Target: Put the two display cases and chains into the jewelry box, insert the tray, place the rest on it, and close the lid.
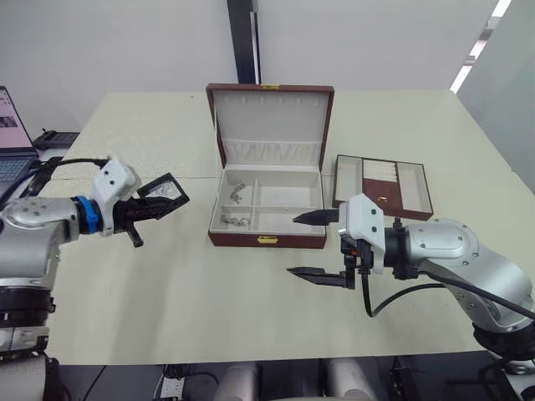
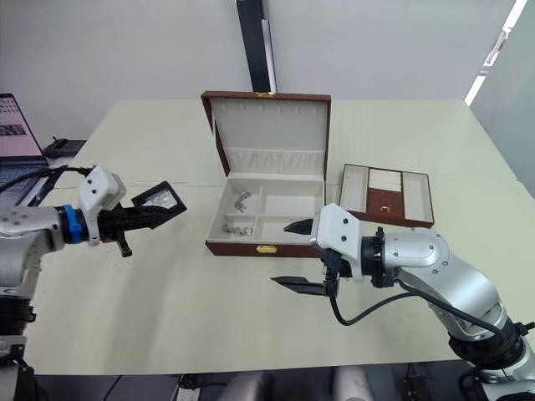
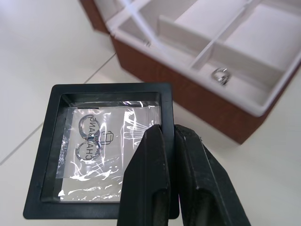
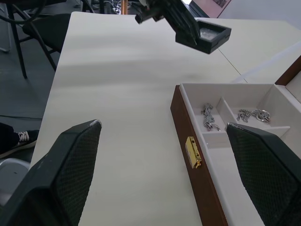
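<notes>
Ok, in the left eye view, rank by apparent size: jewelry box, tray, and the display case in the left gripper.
1. jewelry box, lid open
2. tray
3. display case, shut in the left gripper

The case is held above the table, nearer the camera, yet looks smallest.

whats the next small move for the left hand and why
Probably carry the display case rightward to over the jewelry box and lower it into a free compartment. The left hand is shut on the case, held off the table left of the box; the lid stands open, and chains already lie in the left compartments.
</notes>
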